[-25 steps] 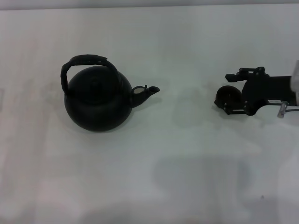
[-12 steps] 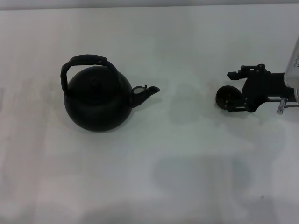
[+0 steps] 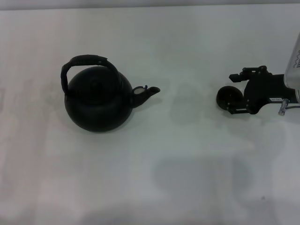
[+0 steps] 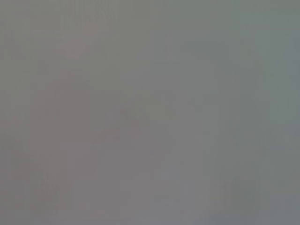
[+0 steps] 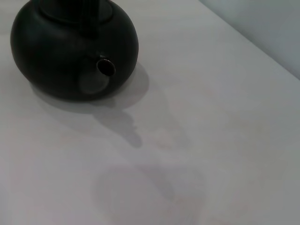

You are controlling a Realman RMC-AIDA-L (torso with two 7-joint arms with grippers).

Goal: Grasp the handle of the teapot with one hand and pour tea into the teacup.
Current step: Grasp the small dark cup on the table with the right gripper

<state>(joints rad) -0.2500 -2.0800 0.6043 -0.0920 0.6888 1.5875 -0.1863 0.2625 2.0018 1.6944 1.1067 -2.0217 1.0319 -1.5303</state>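
**Teapot at the left of the desk, right gripper around the teacup at the right**

A white desk (image 3: 187, 178) fills the head view. On it, at about nine o'clock from the centre, stands the teapot (image 3: 97, 99), a round matte-black pot sitting upright. Its arched handle (image 3: 84, 61) rises over the top, leaning toward ten o'clock, with a thicker wrapped stretch along the upper part. The short curved spout (image 3: 146, 91) points toward three o'clock, across the bare middle of the desk.

Well apart from the teapot, at three o'clock near the desk's right edge, is the teacup (image 3: 228, 97), a tiny dark round cup. The right gripper (image 3: 236, 93) reaches in from the right edge, a black skeletal frame on a dark arm with a silver-grey housing behind it. Its jaws stand one on the far side and one on the near side of the cup, close around it; whether they press on the cup cannot be told.

The right wrist view looks across the desk at the teapot (image 5: 72, 47), its spout opening (image 5: 106, 67) facing the camera.

The left wrist view shows only a plain grey blur, and the left gripper is out of sight.
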